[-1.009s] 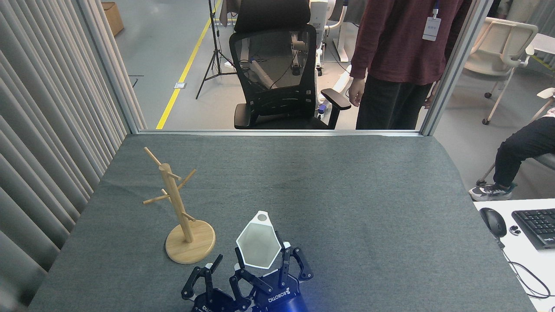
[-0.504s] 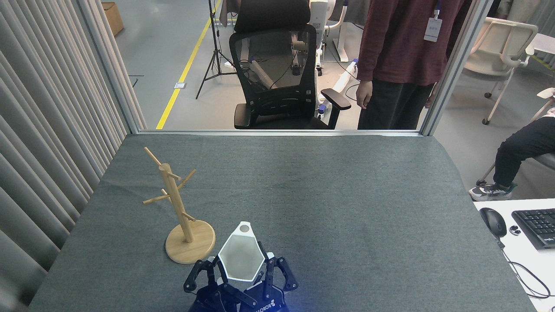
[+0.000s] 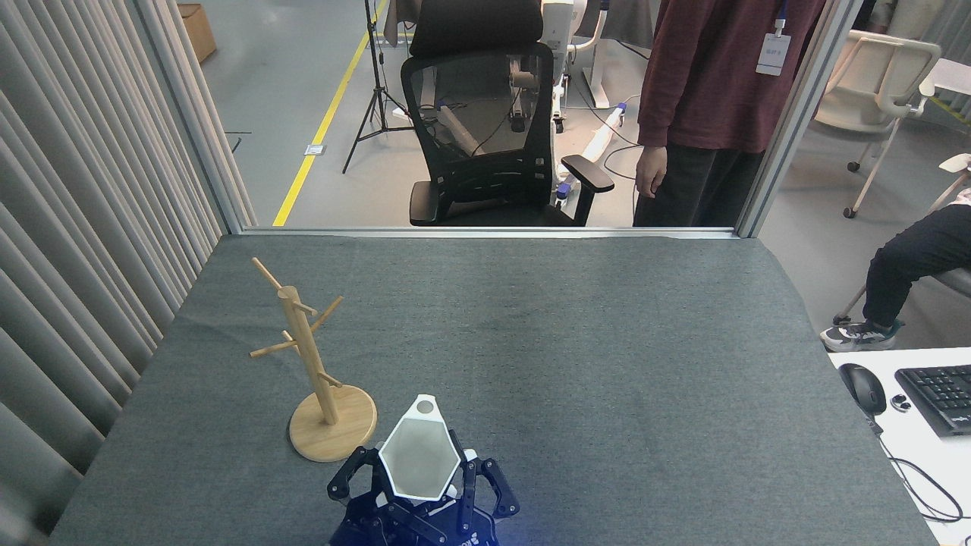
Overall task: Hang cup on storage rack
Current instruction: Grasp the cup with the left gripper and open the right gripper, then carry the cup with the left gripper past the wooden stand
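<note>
Presumably the cup (image 3: 419, 458) is light, stiff and rather slick, so it is best held by its walls, the tab left free. It is seen white, hexagonal, mouth up, low beside the storage rack (image 3: 312, 364). Gripper fingers are closed around it; which gripper cannot be told.

So color-wise: the cup (image 3: 419, 459) is plain matte white, inside looks a bit greyish. The rack (image 3: 315, 364) is light blond wood all over, base disc included. The table (image 3: 576, 341) is covered in dark grey felt with a fine speckle. The gripper (image 3: 422, 493) holding the cup is black with a blue glow underneath. Behind, a black mesh chair (image 3: 485, 129), a yellow floor line (image 3: 326, 114), a person's maroon top (image 3: 713, 68), and pale grey ribbed curtains (image 3: 83, 212).
</note>
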Tool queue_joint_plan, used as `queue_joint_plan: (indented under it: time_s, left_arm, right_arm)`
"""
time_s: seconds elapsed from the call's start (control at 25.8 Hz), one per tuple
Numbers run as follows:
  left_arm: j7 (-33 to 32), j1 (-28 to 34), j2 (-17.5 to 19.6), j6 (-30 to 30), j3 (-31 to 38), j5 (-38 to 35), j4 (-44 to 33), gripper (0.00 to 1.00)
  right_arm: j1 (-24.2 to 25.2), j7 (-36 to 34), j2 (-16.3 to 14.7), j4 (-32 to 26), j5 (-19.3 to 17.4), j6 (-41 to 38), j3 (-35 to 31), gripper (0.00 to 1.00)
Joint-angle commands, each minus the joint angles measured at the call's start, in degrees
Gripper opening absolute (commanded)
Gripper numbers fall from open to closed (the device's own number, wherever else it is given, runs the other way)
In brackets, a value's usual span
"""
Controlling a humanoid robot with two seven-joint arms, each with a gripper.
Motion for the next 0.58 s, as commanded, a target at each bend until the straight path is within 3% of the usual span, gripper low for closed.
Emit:
queue_joint_plan:
  time_s: [0.0, 0.31, 0.39, 0.47, 0.5, 0.54]
  left_arm:
    - [-0.2, -0.2, 0.0, 0.7, 0.0, 0.0, 0.1, 0.44]
    - [0.3, -0.1, 0.0, 1.3, 0.0, 0.0, 0.6, 0.45]
    - [0.4, 0.3, 0.0, 1.5, 0.3, 0.0, 0.5, 0.45]
    - [0.5, 0.5, 0.1, 2.3, 0.7, 0.1, 0.3, 0.45]
    - [0.6, 0.6, 0.2, 3.1, 0.8, 0.2, 0.3, 0.45]
    - [0.6, 0.6, 0.3, 4.3, 1.2, 0.4, 0.2, 0.45]
  right_arm:
    - [0.1, -0.2, -0.1, -0.6, -0.1, -0.3, 0.0, 0.98]
    - [2.0, -2.4, -0.5, -11.6, -0.6, -0.8, -0.3, 0.99]
    - [1.2, -2.0, 0.0, -11.5, -6.2, 3.1, -8.1, 0.98]
    - [-1.9, -1.1, 0.2, -10.0, -17.0, 6.2, -17.4, 0.98]
    - [-2.8, -0.5, 0.1, -8.0, -20.6, 6.9, -21.6, 0.98]
    - [-3.5, 0.3, -0.4, -5.4, -21.9, 6.7, -24.9, 0.98]
